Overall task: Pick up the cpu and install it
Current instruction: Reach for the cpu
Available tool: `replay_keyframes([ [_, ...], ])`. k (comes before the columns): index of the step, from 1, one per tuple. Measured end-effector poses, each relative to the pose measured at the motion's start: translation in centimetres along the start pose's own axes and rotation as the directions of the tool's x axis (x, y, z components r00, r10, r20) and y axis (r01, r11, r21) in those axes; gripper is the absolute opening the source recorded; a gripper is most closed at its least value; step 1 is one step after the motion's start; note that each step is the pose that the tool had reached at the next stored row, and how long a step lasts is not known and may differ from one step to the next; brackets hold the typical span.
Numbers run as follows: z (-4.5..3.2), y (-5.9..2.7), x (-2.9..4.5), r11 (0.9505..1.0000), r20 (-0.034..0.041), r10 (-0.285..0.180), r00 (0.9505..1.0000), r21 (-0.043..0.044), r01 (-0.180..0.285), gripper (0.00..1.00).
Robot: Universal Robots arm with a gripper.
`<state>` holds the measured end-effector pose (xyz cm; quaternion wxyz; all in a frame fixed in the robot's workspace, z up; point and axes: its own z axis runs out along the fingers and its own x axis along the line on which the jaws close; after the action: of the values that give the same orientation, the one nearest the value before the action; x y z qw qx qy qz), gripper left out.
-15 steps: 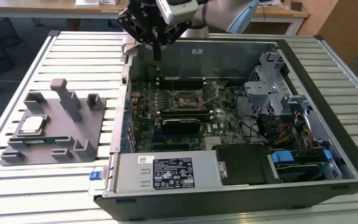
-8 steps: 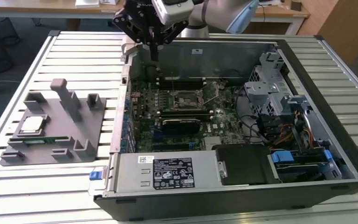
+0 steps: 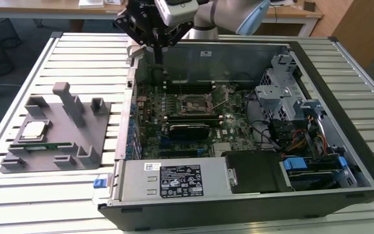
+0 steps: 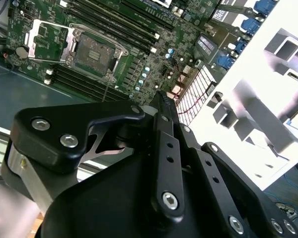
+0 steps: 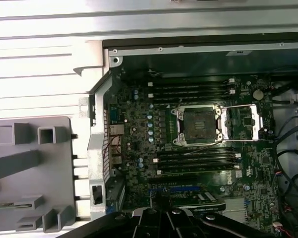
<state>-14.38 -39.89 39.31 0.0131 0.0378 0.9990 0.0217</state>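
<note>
Here, cpu (image 3: 33,129) sits in grey holder (image 3: 78,142) on slatted table (image 3: 76,53).

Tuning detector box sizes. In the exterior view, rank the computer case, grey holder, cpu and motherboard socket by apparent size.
1. computer case
2. grey holder
3. cpu and motherboard socket: these look about alike. They sit in different spots relative to the camera, so I won't rank them.

the exterior view looks down from high on the computer case (image 3: 343,122). nearer, the first wrist view faces straight down, the second obliquely; both share the socket frame (image 5: 197,125) (image 4: 92,52).
</note>
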Motion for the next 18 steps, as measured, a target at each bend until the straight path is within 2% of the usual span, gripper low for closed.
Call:
replay_keyframes([
  [18, 0.01, -0.08, 1.04, 1.0, 0.0, 0.0, 1.0, 0.0, 0.0, 0.11],
])
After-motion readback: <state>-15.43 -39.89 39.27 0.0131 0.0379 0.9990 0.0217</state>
